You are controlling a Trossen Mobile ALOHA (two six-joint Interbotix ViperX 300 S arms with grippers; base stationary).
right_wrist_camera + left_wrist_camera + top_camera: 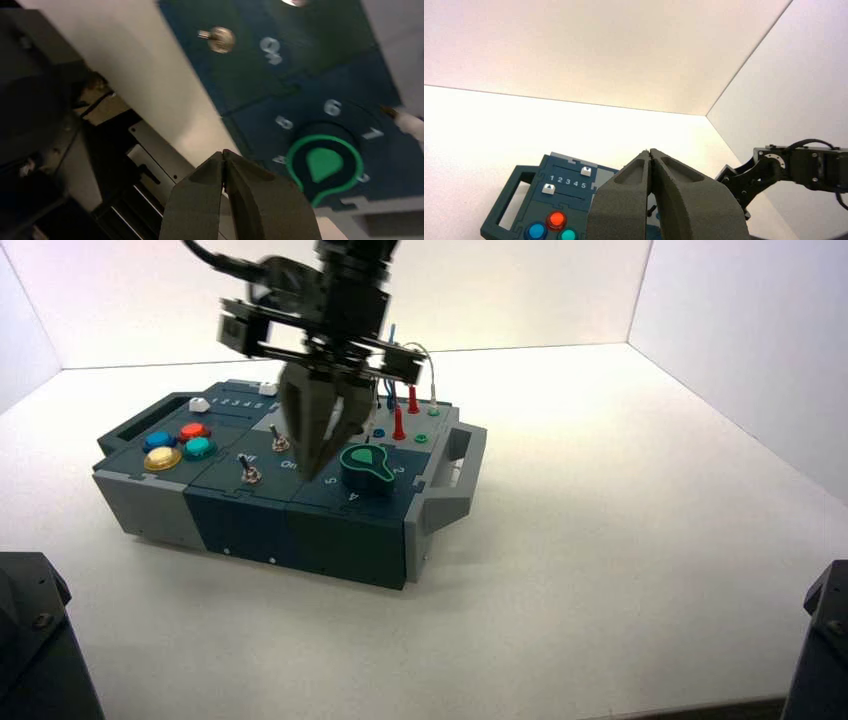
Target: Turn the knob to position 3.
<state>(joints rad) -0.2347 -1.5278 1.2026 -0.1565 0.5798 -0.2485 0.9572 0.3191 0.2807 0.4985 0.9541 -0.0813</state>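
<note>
The knob is dark teal with a green outline and sits on the box's near right panel. In the right wrist view the knob points its green tip at the gap between the numerals 4 and 2. No numeral 3 shows there. My right gripper hangs over the box just left of the knob, tips close above the panel, not touching the knob. Its fingers are shut and empty in the right wrist view. My left gripper is shut and empty, held back from the box on its near left side.
The box stands turned on the white table, with grey handles at its ends. Two metal toggles stand left of the knob, coloured buttons farther left, sliders behind, and red plugs with wires behind the knob.
</note>
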